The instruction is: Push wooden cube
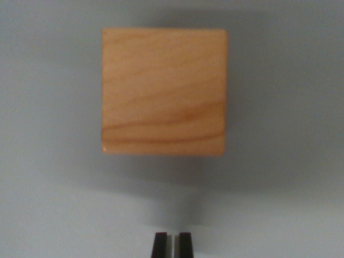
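One surface fills nearly my whole wrist view: the counter, a plain pale grey-blue, a little lighter toward the bottom edge and shadowed toward the top. I see no edge or seam on it anywhere.

Next in size is the wooden cube. It sits on the counter in the upper middle of the view, slightly toward the wrist view's left of centre, and I am looking at a single square face of it with rounded corners. Its grain runs in soft bands across the face, with a darker streak near the lower edge. A faint shadow spreads on the counter around and below it. The picture is soft, so I cannot make out finer detail on the wood.

Smallest is my end effector, which pokes in at the bottom centre. From the arm itself I see nothing but these two dark fingertips, so I judge only that the wrist points them toward the cube, with the cube lying straight ahead of them. The tips stand side by side with just a thin sliver of light between them, so the jaws are drawn together and grip nothing. A band of bare counter separates the tips from the cube's nearest edge; they do not touch it.
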